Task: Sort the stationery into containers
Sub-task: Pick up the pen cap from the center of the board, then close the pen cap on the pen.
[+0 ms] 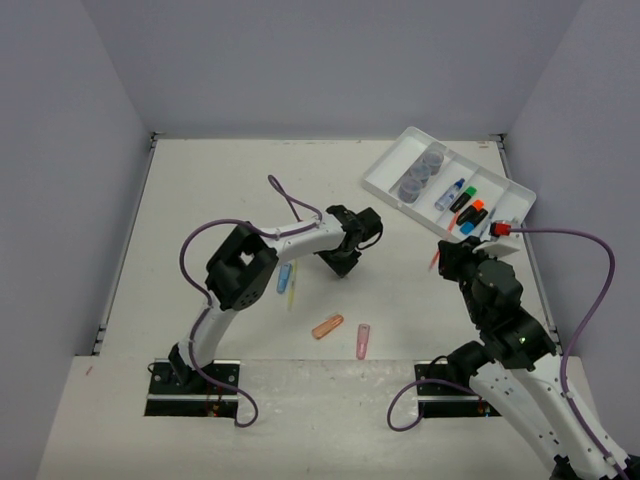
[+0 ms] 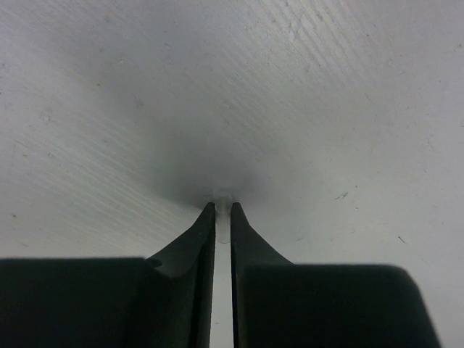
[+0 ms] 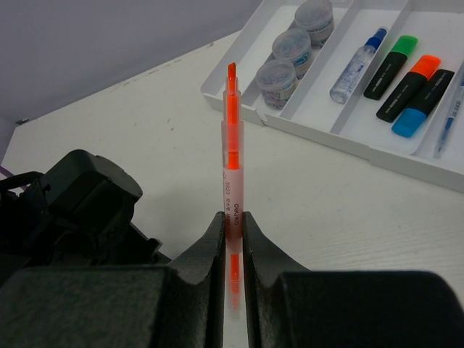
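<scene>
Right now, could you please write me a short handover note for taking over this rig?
Left claw: closed low on the table, something pale at its tips, unclear what.
Right claw: shut on an orange pen, short of the white tray.
Done: three pots, three highlighters and a blue-capped pen lie in the tray.
Left: blue pen, yellow pen, orange capsule and pink capsule on the table.

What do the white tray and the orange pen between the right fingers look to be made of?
The white tray is likely rigid plastic: smooth, slightly glossy, with thin moulded walls and dividers. The orange pen seems to have a clear plastic barrel, since the orange core shows through it, and it carries a printed label.
</scene>
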{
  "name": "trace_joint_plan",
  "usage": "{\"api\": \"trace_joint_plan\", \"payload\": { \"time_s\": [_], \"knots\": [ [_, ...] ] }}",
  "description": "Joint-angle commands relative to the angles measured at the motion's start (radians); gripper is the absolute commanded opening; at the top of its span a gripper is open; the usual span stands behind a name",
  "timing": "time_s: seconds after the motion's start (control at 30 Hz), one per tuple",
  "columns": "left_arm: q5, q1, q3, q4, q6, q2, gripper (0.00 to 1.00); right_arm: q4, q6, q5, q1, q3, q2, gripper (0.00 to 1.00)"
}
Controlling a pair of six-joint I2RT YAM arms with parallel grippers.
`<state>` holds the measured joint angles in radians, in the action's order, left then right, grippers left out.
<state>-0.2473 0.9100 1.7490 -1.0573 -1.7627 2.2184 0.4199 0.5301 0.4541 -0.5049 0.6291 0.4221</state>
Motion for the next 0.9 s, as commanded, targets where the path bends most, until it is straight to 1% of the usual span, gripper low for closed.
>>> {"api": "trace_joint_plan", "payload": {
  "time_s": [0.0,0.03,0.07,0.13,0.2,0.23,0.27,0.3,0.33,0.4,0.43,0.5,0.53,0.57,0.6,0.63,0.67,0.7,0.73,0.77,0.83,0.87],
  "knots": [
    [-0.03,-0.006,-0.079,0.082,0.051,-0.03,0.02,-0.047,-0.02,-0.005,-0.004,-0.012,-0.011,0.0],
    [-0.051,-0.006,-0.098,0.121,0.096,-0.05,0.0,-0.055,-0.026,-0.02,-0.004,-0.016,-0.013,0.0],
    [-0.074,-0.005,-0.114,0.177,0.151,-0.076,0.0,-0.068,-0.033,-0.039,-0.004,-0.022,-0.018,0.0],
    [-0.114,-0.012,-0.134,0.257,0.351,-0.109,0.0,-0.089,-0.06,-0.085,-0.004,-0.032,-0.03,0.0],
    [-0.165,-0.017,-0.146,0.306,0.482,-0.149,0.0,-0.116,-0.08,-0.148,-0.004,-0.043,-0.035,0.0],
    [-0.23,-0.016,-0.163,0.332,0.586,-0.196,0.0,-0.14,-0.096,-0.215,-0.004,-0.05,-0.031,0.0],
    [-0.254,-0.017,-0.185,0.356,0.67,-0.24,0.0,-0.159,-0.111,-0.273,-0.004,-0.053,-0.029,0.0],
    [-0.265,-0.017,-0.243,0.413,0.78,-0.321,0.0,-0.178,-0.13,-0.364,-0.004,-0.051,-0.014,0.0],
    [-0.264,-0.017,-0.267,0.437,0.823,-0.399,0.0,-0.191,-0.137,-0.4,-0.004,-0.049,0.005,0.0],
    [-0.215,-0.017,-0.472,0.638,1.034,-0.601,0.0,-0.218,-0.16,-0.61,-0.004,-0.033,0.062,0.0],
    [-0.182,-0.017,-0.543,0.71,1.094,-0.685,0.0,-0.234,-0.154,-0.676,-0.004,-0.033,0.068,0.0],
    [-0.056,-0.018,-0.714,0.879,1.203,-0.933,0.0,-0.316,-0.099,-0.837,-0.006,-0.061,0.102,0.0],
    [-0.028,-0.019,-0.751,0.919,1.231,-1.018,0.0,-0.368,-0.065,-0.871,-0.008,-0.088,0.109,0.0],
    [-0.003,-0.02,-0.778,0.956,1.252,-1.117,0.0,-0.457,-0.022,-0.907,-0.012,-0.131,0.115,0.0],
    [0.035,-0.02,-0.801,0.979,1.273,-1.177,0.0,-0.546,0.032,-0.948,-0.02,-0.162,0.115,0.0],
    [0.103,-0.02,-0.829,1.016,1.3,-1.246,0.0,-0.649,0.072,-0.979,-0.035,-0.199,0.114,0.0],
    [0.157,-0.02,-0.85,1.054,1.316,-1.283,0.0,-0.706,0.127,-0.979,-0.051,-0.247,0.112,0.0],
    [0.228,-0.02,-0.882,1.128,1.332,-1.325,0.0,-0.775,0.149,-0.974,-0.079,-0.271,0.116,0.0],
    [0.332,-0.019,-0.931,1.213,1.333,-1.374,0.0,-0.866,0.166,-0.962,-0.138,-0.3,0.126,0.0],
    [0.386,-0.02,-0.962,1.267,1.327,-1.4,0.0,-0.908,0.167,-0.942,-0.206,-0.307,0.147,0.0],
    [0.48,-0.019,-1.019,1.367,1.32,-1.44,0.0,-0.976,0.162,-0.884,-0.287,-0.312,0.174,0.0],
    [0.491,-0.019,-1.028,1.383,1.316,-1.445,0.0,-0.987,0.158,-0.867,-0.324,-0.313,0.185,0.0]
  ]
}}
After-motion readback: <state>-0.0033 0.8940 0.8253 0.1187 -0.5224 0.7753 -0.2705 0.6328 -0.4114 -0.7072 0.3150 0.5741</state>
